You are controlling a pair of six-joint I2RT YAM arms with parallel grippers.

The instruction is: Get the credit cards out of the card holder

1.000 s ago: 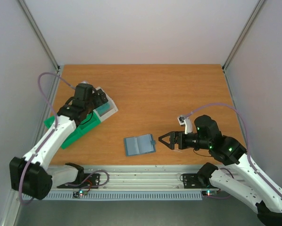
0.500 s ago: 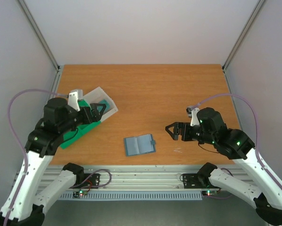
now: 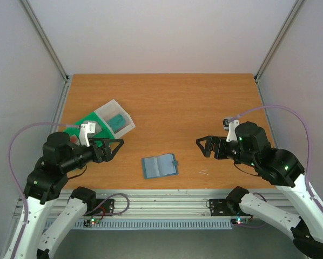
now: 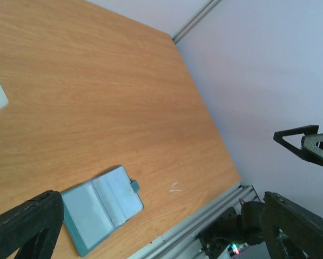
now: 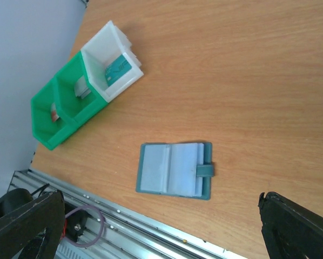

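Note:
The card holder (image 3: pixel 160 166) lies open and flat on the wooden table near the front edge, its tab clasp on the right edge. It also shows in the left wrist view as the card holder (image 4: pixel 99 208) and in the right wrist view as the card holder (image 5: pixel 175 170). Its leaves show only pale sleeves; the credit cards are in the green tray and clear box. My left gripper (image 3: pixel 114 147) hangs open to the holder's left, apart from it. My right gripper (image 3: pixel 203 145) hangs open to its right, also apart. Both hold nothing.
A green tray (image 3: pixel 78 128) with a clear box (image 3: pixel 114 117) holding a flat teal card stands at the left, behind my left gripper. The tray (image 5: pixel 45 121) and box (image 5: pixel 110 70) also show in the right wrist view. A metal rail (image 3: pixel 161 202) runs along the table's front edge.
My left arm has drawn back from the tray toward the near left and now points right at the holder, jaws wider. My right gripper has pulled back to the right, away from the holder.

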